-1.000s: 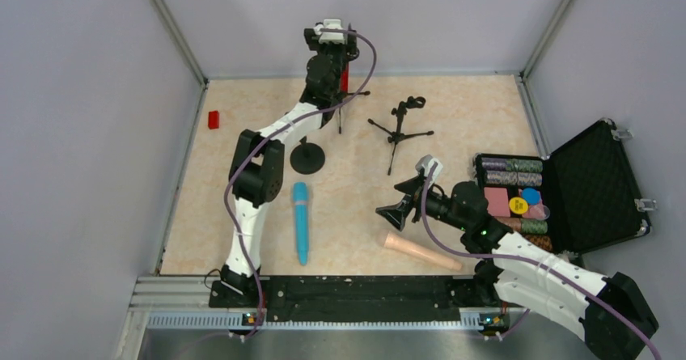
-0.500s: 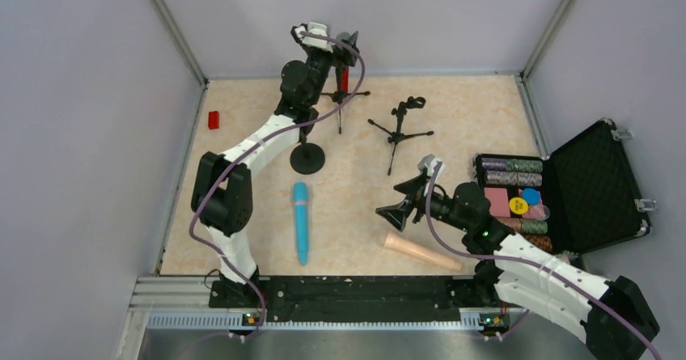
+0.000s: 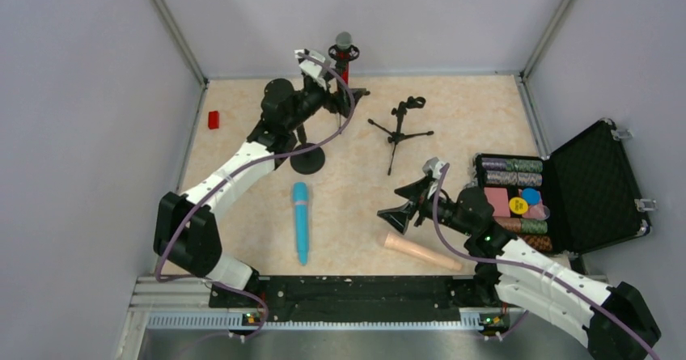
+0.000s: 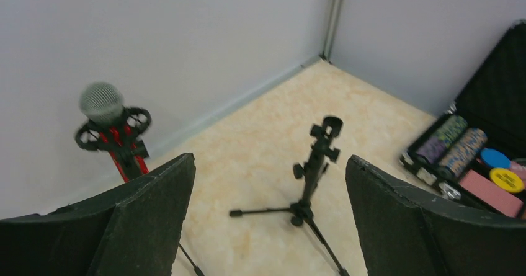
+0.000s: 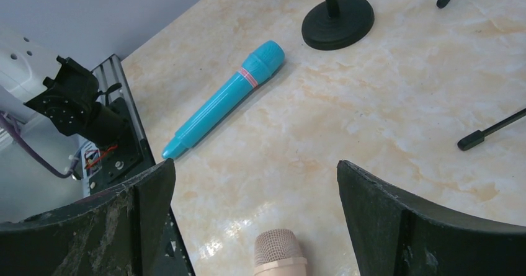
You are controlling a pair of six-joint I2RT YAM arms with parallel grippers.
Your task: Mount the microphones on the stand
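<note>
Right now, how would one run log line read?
left gripper open, empty | right gripper open, by peach microphone | red microphone upright in stand | blue microphone lying on table

Peach microphone [image 5: 280, 251] cropped below; handle seemingly offscreen.

You've got three microphones, one red microphone [image 3: 344, 43], one light-blue microphone [image 3: 301, 222], one peach microphone [image 3: 421, 252], three stands, one rear tripod stand [image 4: 87, 138], one middle tripod stand [image 3: 396, 136], one round-base stand [image 3: 307, 159], one open case [image 3: 599, 186], one small red block [image 3: 213, 120].
</note>
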